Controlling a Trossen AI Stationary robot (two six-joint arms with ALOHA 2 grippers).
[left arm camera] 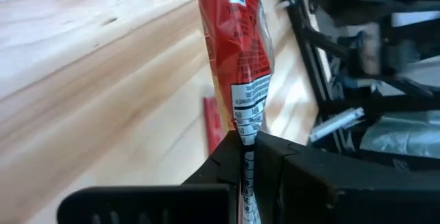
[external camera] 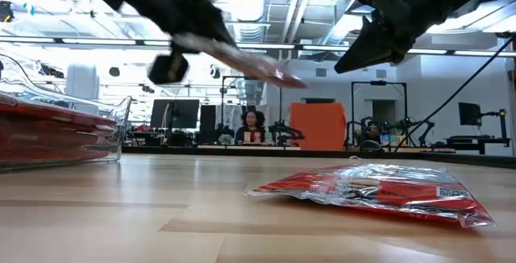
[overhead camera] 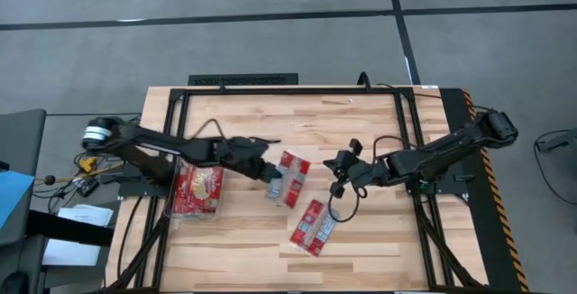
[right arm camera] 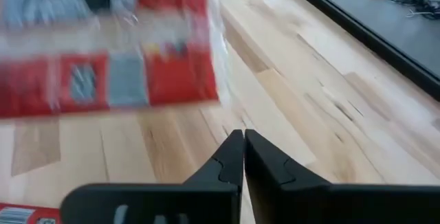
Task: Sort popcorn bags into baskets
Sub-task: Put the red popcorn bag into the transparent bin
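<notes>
The left gripper [overhead camera: 269, 173] pinches one popcorn bag [overhead camera: 290, 178] by its sealed edge, holding it clear of the table [overhead camera: 361, 132] near the middle. The right gripper [overhead camera: 335, 162] hangs just beside that bag, touching nothing, its fingers nearly together. Another bag [overhead camera: 312, 227] lies flat nearer the front edge. The clear basket [overhead camera: 197, 191], left of the held bag, holds more red packets.

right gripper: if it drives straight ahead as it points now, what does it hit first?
Probably the popcorn bag held up by the left gripper: it hangs just ahead of the right gripper. Depth is unclear, so it may pass underneath.
</notes>
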